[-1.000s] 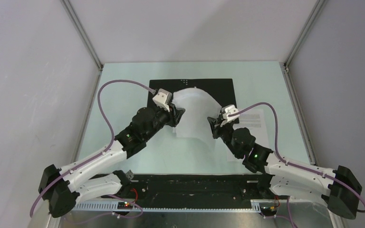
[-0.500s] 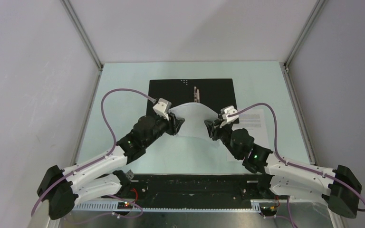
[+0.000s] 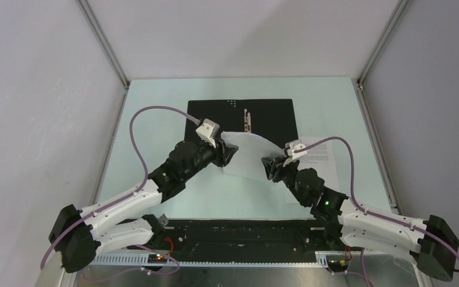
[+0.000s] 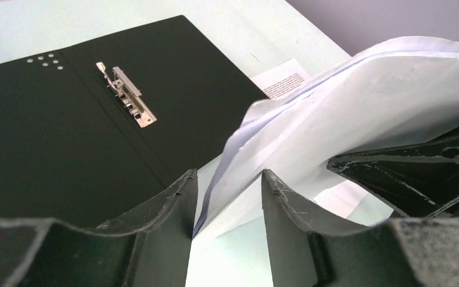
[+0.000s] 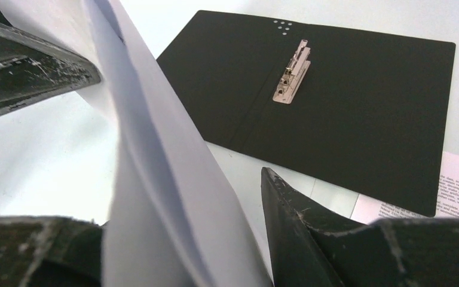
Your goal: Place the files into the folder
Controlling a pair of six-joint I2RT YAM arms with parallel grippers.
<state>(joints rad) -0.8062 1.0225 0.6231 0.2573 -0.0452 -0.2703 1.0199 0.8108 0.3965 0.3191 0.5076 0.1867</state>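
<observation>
Table [image 3: 155, 119]: one.
Folder [image 3: 269, 116]: one, open, black inside up, toward the far edge, middle.
Files: two. The plain sheet [image 3: 248, 156] bows up between both grippers; the printed sheet [image 3: 320, 149] lies flat beside the Folder's right edge.
Grippers: two. The left gripper [image 3: 230, 153] and right gripper [image 3: 269, 168] both have jaws parted around the plain sheet.
Clip [image 3: 248, 118]: one, on the spine.

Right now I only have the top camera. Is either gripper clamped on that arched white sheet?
Observer: In the left wrist view the left gripper has its jaws apart, with the edge of the white sheet passing between them.
Operator: And the right?
Observer: The right gripper is open too; the sheet leans on one finger, the other stands clear.
Operator: The clip?
Observer: The metal clip lies on the spine of the folder with no paper under it.
</observation>
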